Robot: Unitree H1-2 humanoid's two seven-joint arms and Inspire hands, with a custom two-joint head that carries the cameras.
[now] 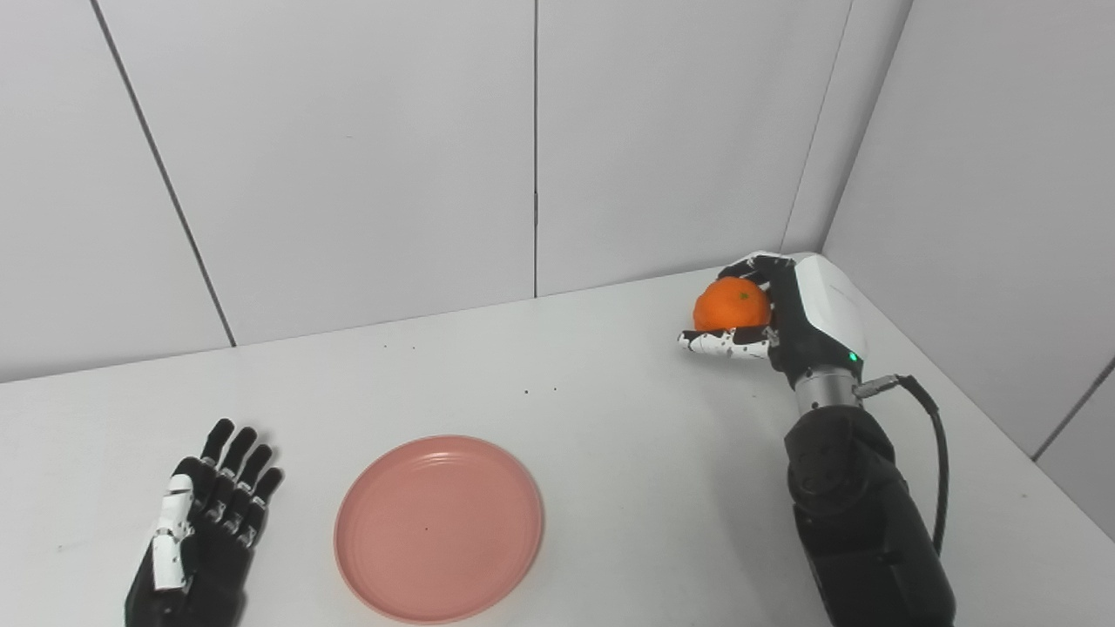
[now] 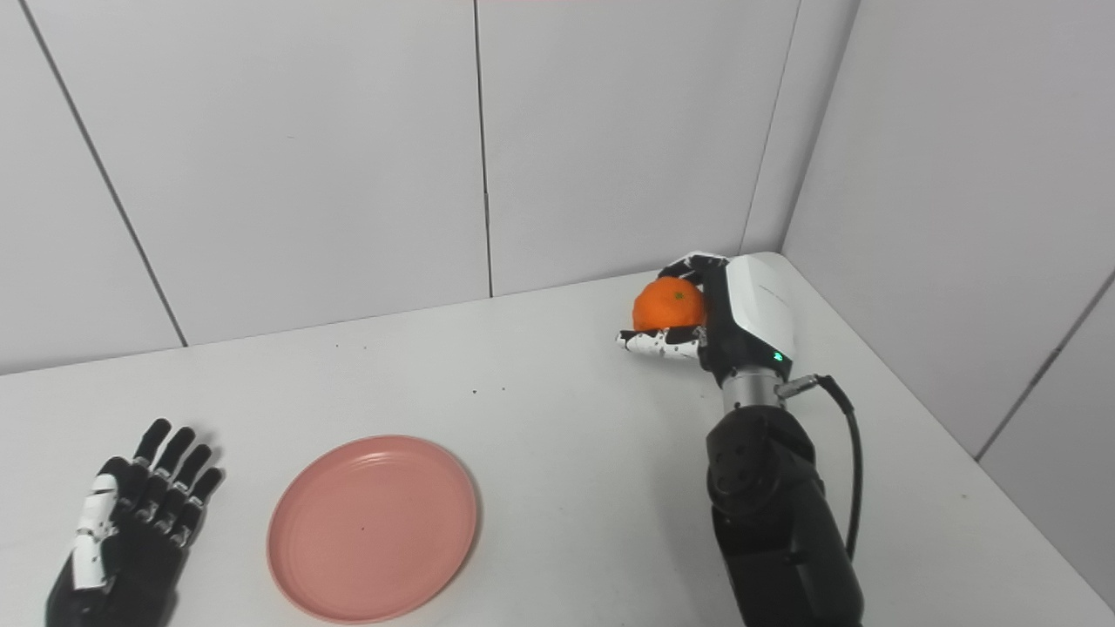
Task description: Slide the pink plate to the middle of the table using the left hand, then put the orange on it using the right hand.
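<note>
Both hands were seen: the right hand (image 1: 775, 318) was clamped on the orange (image 1: 732, 304), well apart from the pink plate (image 1: 439, 528) lying just beside the spread, empty left hand (image 1: 205, 531).

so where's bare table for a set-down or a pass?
Bare: the wide stretch between pink plate and right hand holding the orange, and the strip along the back wall. Tight: the gap between left hand and plate.

No writing, label, brand or number can be read anywhere. The only sign is a small green light glowing on the white-shelled back of the right hand (image 1: 766, 318), near its wrist.
</note>
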